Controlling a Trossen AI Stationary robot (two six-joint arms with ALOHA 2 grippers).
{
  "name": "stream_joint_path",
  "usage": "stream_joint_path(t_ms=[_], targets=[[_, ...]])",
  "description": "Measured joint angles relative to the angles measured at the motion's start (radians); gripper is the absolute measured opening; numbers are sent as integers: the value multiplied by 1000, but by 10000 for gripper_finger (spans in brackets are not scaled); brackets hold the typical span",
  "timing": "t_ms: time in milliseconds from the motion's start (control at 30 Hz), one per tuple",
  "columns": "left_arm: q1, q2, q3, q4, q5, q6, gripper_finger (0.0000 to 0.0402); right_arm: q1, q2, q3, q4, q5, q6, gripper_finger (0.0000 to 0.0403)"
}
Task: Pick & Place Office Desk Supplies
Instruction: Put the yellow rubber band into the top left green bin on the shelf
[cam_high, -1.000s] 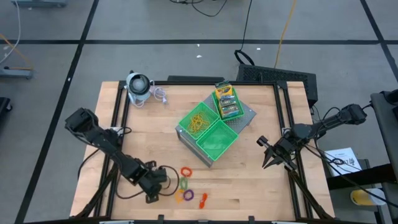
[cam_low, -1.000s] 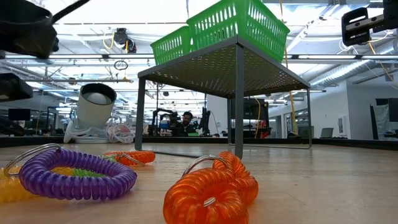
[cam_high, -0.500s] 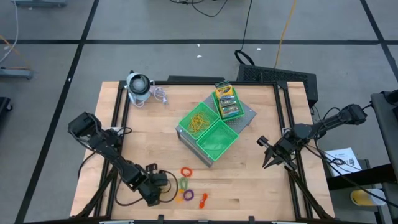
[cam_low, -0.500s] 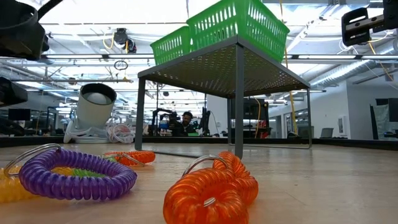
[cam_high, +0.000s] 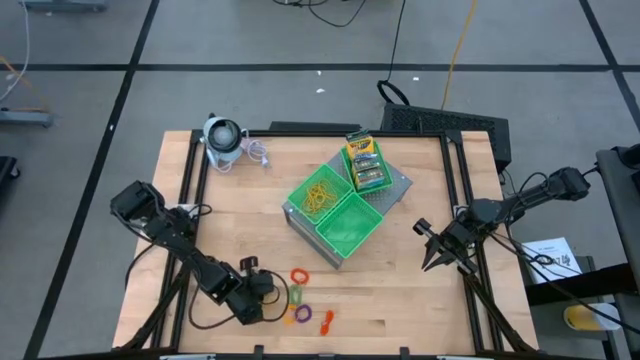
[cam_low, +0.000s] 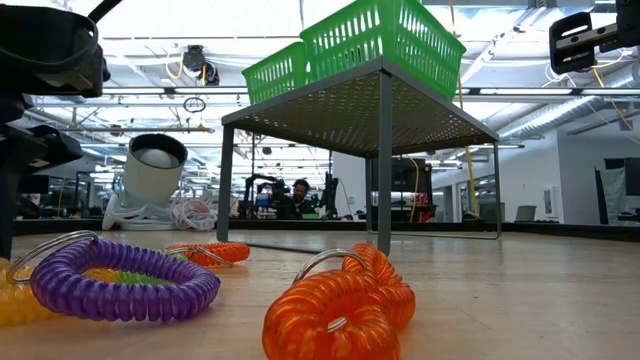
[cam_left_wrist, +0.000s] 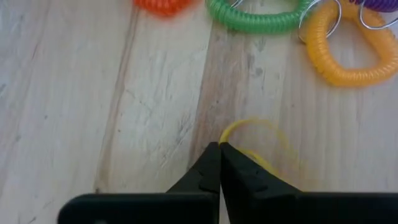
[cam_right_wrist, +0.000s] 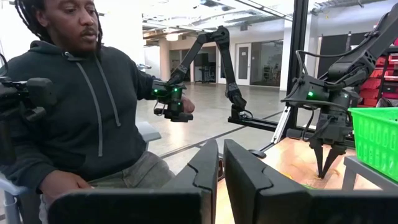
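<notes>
My left gripper points down at the near left of the table, shut on a thin yellow rubber band that lies on the wood. Just beyond it lie coiled rings: orange-red, green, yellow, and in the low view purple and orange. More rubber bands fill one green tray; card boxes lie in the far tray. My right gripper waits shut at the table's right edge. My left gripper pinches the rubber band at one end of its loop between its two fingertips. The fingers come from above, pointing steeply down. The rest of the loop lies slack on the table beyond the fingertips.
Three green trays stand on a raised grey base at the table's middle. A grey-white round gadget sits at the far left corner. A seated person shows beyond the table in the right wrist view.
My left gripper has sunk toward the table beside the rings and tipped more steeply downward. The rings have stayed where they were.
</notes>
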Motion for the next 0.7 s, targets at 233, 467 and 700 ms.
stream_joint_path(t_ms=[233, 467, 700], targets=[[26, -21, -1, 54, -22, 11, 4, 0, 0, 0, 0, 0, 0, 20], [57, -96, -5, 102, -140, 90, 2, 0, 0, 0, 0, 0, 0, 20], [61, -176, -5, 147, -254, 221, 1, 0, 0, 0, 0, 0, 0, 20]])
